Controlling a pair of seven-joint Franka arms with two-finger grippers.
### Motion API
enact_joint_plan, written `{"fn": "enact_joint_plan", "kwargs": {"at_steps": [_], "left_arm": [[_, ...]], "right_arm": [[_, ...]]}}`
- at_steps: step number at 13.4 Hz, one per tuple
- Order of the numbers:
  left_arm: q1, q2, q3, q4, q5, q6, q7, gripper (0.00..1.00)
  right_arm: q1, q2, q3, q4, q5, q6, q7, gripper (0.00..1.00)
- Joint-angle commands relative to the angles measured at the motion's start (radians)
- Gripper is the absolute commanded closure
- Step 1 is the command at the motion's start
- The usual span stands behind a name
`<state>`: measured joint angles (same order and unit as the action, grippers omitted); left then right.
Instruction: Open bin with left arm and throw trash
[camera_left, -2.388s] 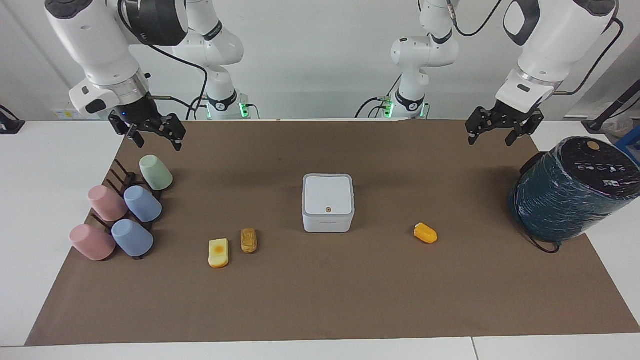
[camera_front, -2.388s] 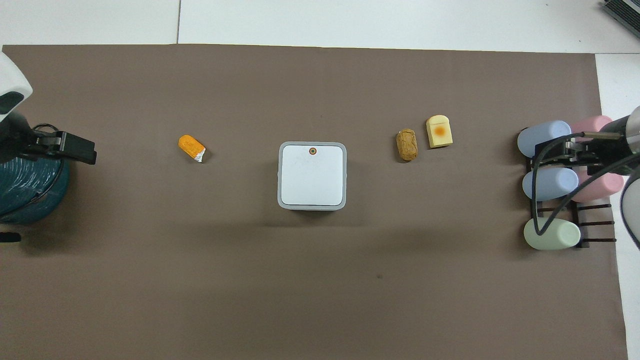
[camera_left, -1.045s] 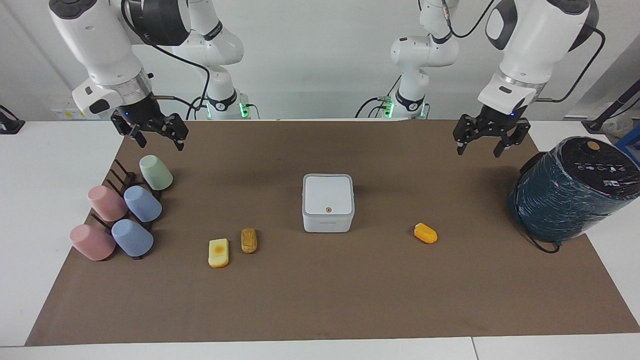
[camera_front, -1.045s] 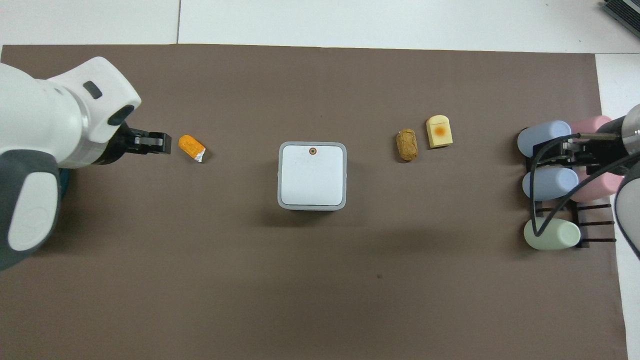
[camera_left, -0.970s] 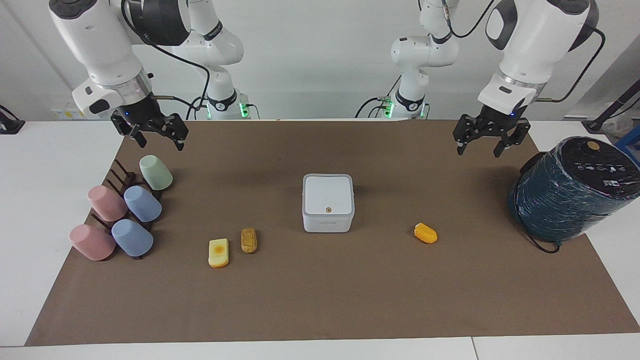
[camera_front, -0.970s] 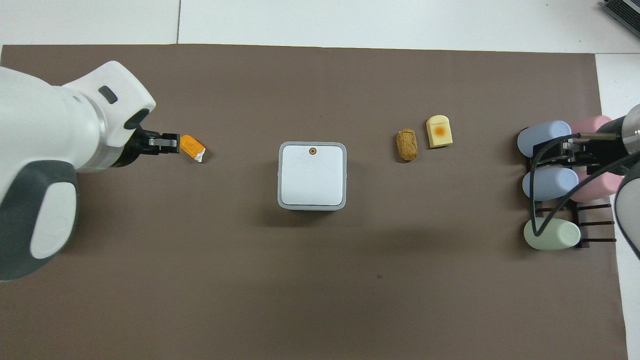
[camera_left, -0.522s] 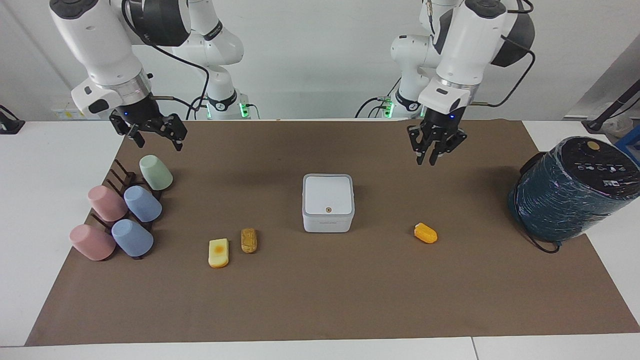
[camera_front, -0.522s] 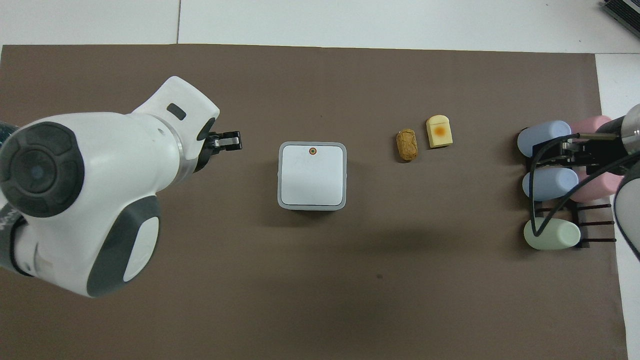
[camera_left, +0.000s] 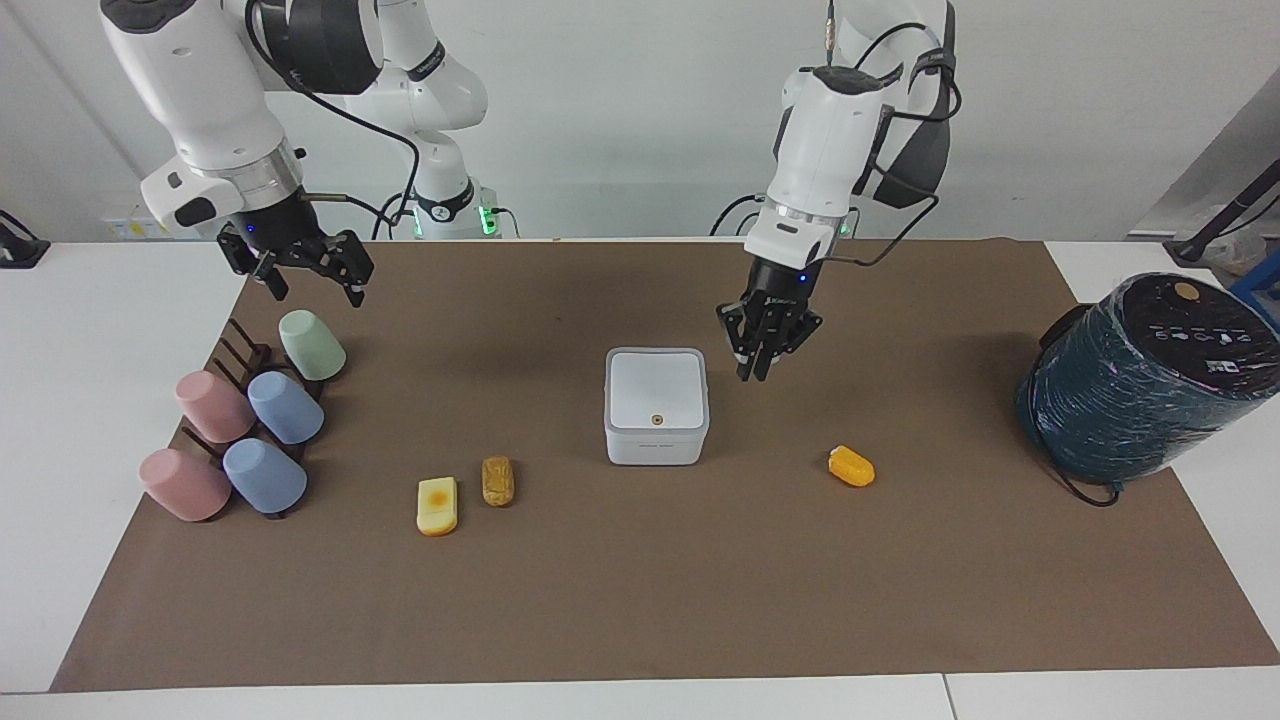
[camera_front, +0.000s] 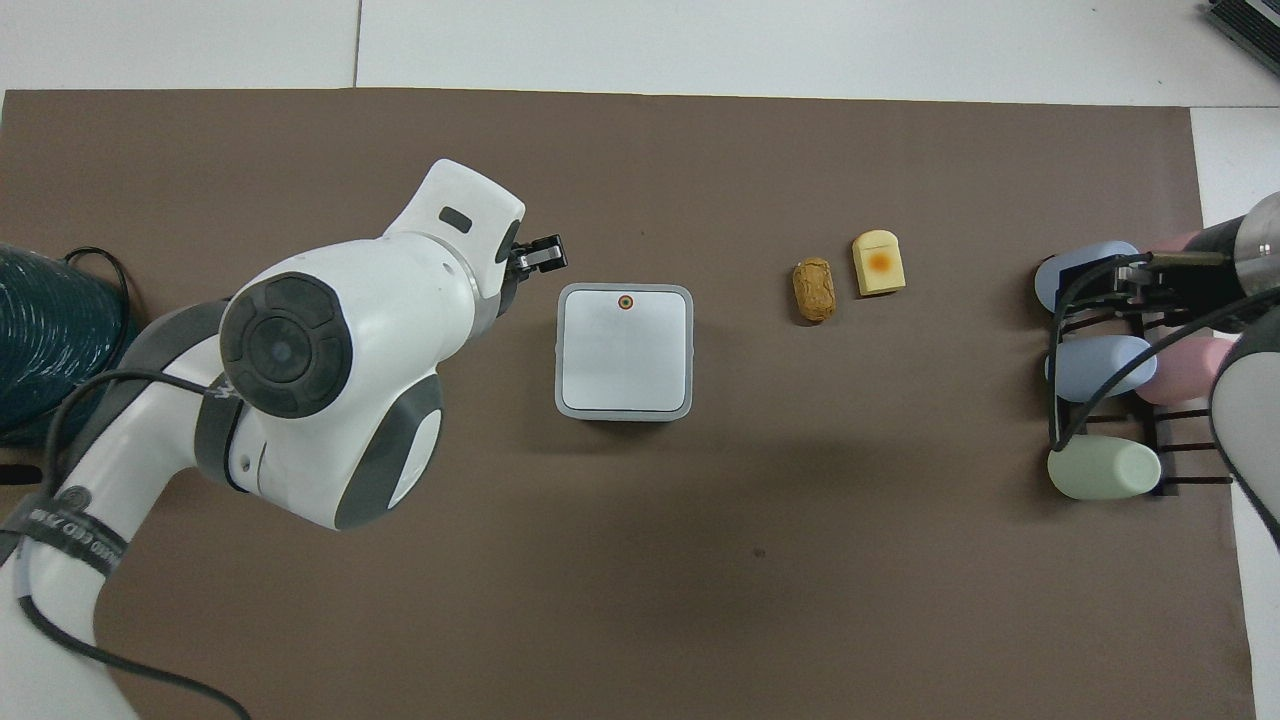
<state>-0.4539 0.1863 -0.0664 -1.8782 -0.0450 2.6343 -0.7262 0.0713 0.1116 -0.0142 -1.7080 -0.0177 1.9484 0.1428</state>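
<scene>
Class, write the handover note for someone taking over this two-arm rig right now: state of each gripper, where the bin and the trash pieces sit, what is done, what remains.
Left gripper: fingers close together, holding nothing, in the air beside the bin on the left arm's end.
Right gripper: open, empty, moving above the cup rack.
Bin: mid-mat, lid shut, its button not pressed.
Trash: orange wedge toward the left arm's end; brown oblong and yellow slab side by side toward the right arm's end, all on the mat.
Done: nothing binned.
Left: open lid, bin all three pieces.
</scene>
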Motion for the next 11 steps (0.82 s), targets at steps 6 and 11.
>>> {"fn": "enact_joint_plan", "kwargs": {"at_steps": [6, 11], "left_arm": [[-0.095, 0.093, 0.016, 0.002, -0.026, 0.069, -0.015, 0.77], [-0.155, 0.082, 0.016, -0.070, -0.026, 0.053, -0.010, 0.75]], "right_arm": [[0.027, 0.279, 0.000, -0.004, 0.005, 0.368, -0.023, 0.00], [0.044, 0.394, 0.000, -0.007, 0.005, 0.466, -0.052, 0.00]]}}
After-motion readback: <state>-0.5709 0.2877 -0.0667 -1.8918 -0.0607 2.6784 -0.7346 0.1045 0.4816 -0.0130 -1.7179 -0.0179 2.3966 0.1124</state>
